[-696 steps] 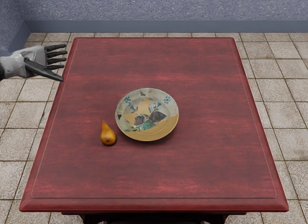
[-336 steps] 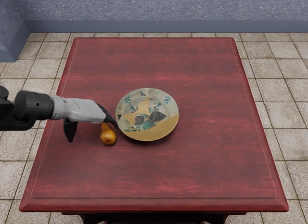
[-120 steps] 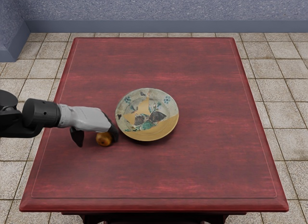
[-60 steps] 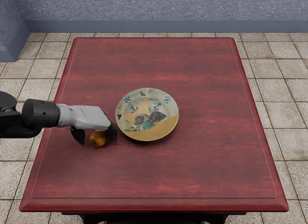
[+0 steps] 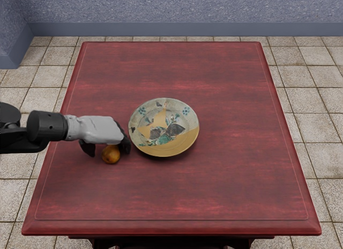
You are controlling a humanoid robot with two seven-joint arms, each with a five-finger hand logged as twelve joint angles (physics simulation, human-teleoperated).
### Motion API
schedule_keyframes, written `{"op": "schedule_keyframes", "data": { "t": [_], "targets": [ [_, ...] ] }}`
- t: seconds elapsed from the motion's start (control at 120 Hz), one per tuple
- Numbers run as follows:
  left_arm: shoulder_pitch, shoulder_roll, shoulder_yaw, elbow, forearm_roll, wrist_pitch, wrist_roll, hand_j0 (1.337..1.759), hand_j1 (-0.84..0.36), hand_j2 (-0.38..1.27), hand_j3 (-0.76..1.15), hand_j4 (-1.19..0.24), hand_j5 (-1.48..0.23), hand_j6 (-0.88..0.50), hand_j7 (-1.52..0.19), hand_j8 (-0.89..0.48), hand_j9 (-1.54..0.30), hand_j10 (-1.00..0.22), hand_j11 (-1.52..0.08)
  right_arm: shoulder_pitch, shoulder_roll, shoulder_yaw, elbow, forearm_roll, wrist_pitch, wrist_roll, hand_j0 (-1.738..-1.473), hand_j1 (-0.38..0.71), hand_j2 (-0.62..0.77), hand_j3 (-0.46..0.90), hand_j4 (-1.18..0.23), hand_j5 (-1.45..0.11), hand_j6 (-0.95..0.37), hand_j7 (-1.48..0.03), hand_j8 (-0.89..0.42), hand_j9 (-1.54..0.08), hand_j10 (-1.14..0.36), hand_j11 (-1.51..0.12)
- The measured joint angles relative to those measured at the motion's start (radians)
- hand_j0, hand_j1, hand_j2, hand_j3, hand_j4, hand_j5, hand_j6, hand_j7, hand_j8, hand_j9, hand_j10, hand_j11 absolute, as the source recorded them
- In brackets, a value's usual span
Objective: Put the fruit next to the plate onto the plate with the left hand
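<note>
The desk [image 5: 225, 72] is broad, dark red and steady, with only two things on it. The plate [image 5: 188, 139] sits at its middle, painted and bare of fruit, exactly where it was seconds ago.

Now the action: the left hand [image 5: 102, 132], which a few seconds back hung off the desk's far left corner, has swung in and come down just left of the plate. Its dark fingers [image 5: 125, 146] are curling in on the plate side while the thumb closes from the other side, tighter than half a second ago. The hand is clamping on the pear [image 5: 111, 155]!

The pear has been nudged a little left, away from the rim, and its stem no longer shows. It sits beside the plate, not on it, so I judge the grasp is just being made. The lift and the short carry right are all to come.

Hard to read: the palm covers the pear's top, so I cannot tell how it is tipped. Nor can I tell whether it rests on the desk or has already left it. The arm is cut off at the left edge. No right arm in view.
</note>
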Motion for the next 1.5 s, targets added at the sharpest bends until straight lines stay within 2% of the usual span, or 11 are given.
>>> {"op": "schedule_keyframes", "data": {
  "t": [0.375, 1.158, 1.308, 1.5],
  "targets": [
    [0.012, -0.005, -0.003, 0.000, -0.009, 0.007, -0.001, 1.658, -0.13, 0.08, 0.00, -0.40, -0.52, -0.40, -0.52, -0.40, -0.52, -0.40, -0.52, 0.000, 0.000, 0.000, 0.000, 0.000, 0.000, 0.000, -1.658, -0.32, 0.00, 0.00, -0.02, -0.03, -0.02, -0.03, -0.02, -0.03, -0.02, -0.03],
    [0.026, -0.022, -0.003, 0.003, -0.024, 0.009, 0.000, 1.658, -0.27, 0.11, 0.00, -0.53, -0.68, -0.53, -0.68, -0.53, -0.68, -0.50, -0.68, 0.000, 0.000, 0.000, 0.000, 0.000, 0.000, 0.000, -1.658, -0.32, 0.00, 0.00, -0.02, -0.03, -0.02, -0.03, -0.02, -0.03, -0.02, -0.03],
    [0.028, -0.022, -0.003, 0.008, -0.024, 0.008, 0.000, 1.657, -0.29, 0.15, 0.00, -0.56, -0.73, -0.56, -0.73, -0.52, -0.73, -0.51, -0.73, 0.000, 0.000, 0.000, 0.000, 0.000, 0.000, 0.000, -1.658, -0.32, 0.00, 0.00, -0.02, -0.03, -0.02, -0.03, -0.02, -0.03, -0.02, -0.03],
    [0.029, -0.025, -0.003, 0.011, -0.025, 0.007, 0.000, 1.656, -0.32, 0.22, 0.00, -0.60, -0.80, -0.52, -0.80, -0.50, -0.80, -0.51, -0.80, 0.000, 0.000, 0.000, 0.000, 0.000, 0.000, 0.000, -1.658, -0.32, 0.00, 0.00, -0.02, -0.03, -0.02, -0.03, -0.02, -0.03, -0.02, -0.03]
  ]
}}
